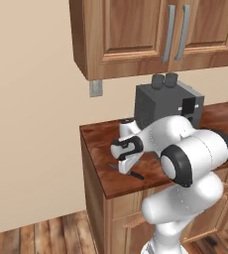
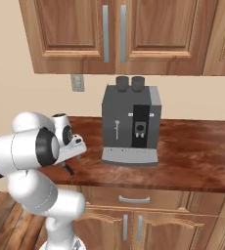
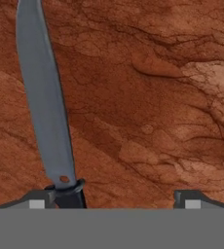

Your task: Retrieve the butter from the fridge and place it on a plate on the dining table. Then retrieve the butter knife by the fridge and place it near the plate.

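The butter knife (image 3: 45, 102) lies flat on the reddish-brown wood counter (image 3: 158, 97), its grey blade running up the left of the hand view and its dark handle end beside my left fingertip. My gripper (image 3: 114, 200) hangs just above the counter, open, its fingers (image 3: 36, 202) wide apart with the knife's handle at the left one. From the base, the gripper (image 1: 126, 166) points down over the dark knife (image 1: 136, 174) near the counter's front left corner; the knife handle (image 2: 68, 170) pokes out below the hand. The butter, fridge, plate and dining table are out of view.
A grey coffee machine (image 1: 168, 106) (image 2: 130, 124) stands on the counter (image 2: 192, 151) behind and right of the hand. Wooden wall cabinets (image 1: 136, 34) hang overhead. The counter's left end (image 1: 84, 131) drops off to a wood floor beside a beige wall.
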Tool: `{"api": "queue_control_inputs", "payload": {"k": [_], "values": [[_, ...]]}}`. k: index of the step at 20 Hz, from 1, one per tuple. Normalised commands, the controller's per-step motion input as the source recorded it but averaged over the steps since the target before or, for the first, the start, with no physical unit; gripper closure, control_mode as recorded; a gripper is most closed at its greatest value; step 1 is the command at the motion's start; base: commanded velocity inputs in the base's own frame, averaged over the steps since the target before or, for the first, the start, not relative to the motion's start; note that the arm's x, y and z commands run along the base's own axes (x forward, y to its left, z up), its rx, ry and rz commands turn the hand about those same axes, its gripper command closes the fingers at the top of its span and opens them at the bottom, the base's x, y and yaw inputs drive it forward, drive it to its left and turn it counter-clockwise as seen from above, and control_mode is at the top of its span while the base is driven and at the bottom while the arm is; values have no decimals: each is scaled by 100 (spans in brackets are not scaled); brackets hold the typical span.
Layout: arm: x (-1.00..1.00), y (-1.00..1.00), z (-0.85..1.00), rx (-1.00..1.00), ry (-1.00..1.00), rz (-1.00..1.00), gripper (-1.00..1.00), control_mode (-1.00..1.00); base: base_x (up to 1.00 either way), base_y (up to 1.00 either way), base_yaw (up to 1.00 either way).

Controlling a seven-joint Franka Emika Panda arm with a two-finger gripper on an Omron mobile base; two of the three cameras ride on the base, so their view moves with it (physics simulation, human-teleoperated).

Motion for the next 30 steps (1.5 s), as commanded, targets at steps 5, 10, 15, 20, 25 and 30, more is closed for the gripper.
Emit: {"api": "queue_control_inputs", "payload": {"k": [5, 10, 15, 20, 25, 30], "values": [[-13, 6, -3, 0, -2, 0, -100, -100, 0, 0, 0], [-15, 1, -19, 0, 0, -1, -100, -100, 0, 0, 0], [-28, 6, -20, 0, 0, -3, -100, -100, 0, 0, 0], [0, 0, 1, 3, 0, -3, -100, -100, 0, 0, 0], [-9, 0, 8, 1, 0, -1, -100, -100, 0, 0, 0], [0, 0, 10, 4, -1, -5, -100, -100, 0, 0, 0]]}}
